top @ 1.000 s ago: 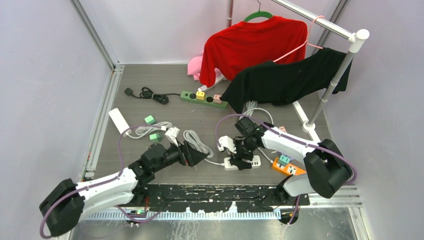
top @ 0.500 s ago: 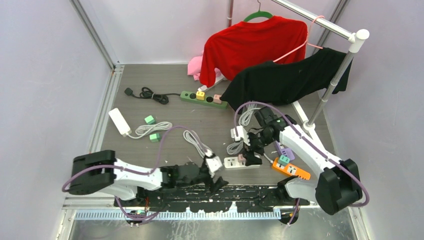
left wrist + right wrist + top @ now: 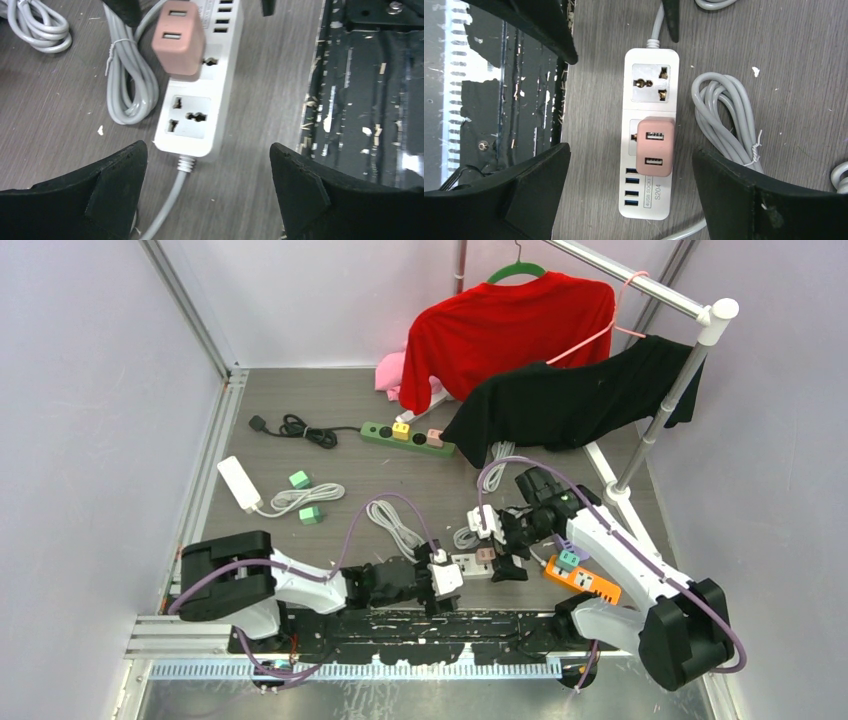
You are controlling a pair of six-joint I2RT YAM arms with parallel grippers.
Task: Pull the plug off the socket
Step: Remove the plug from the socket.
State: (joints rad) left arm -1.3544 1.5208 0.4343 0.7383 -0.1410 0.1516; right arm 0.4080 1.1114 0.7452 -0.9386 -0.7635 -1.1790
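A white power strip lies near the table's front edge, with a pink USB plug seated in one of its sockets. My left gripper is open at the strip's cable end. In the left wrist view the strip and pink plug lie ahead of the gripper, which holds nothing. My right gripper is open above the strip's other end. In the right wrist view the pink plug and strip sit between the spread fingers of the gripper, untouched.
A coiled grey cable lies just left of the strip. An orange strip with a green plug lies to the right, a green strip further back, a white strip at the left. A clothes rack post stands at the right with shirts.
My left arm has moved right and down and reached the strip's cable end. My right gripper lifted off the strip and now hovers open over the plug.
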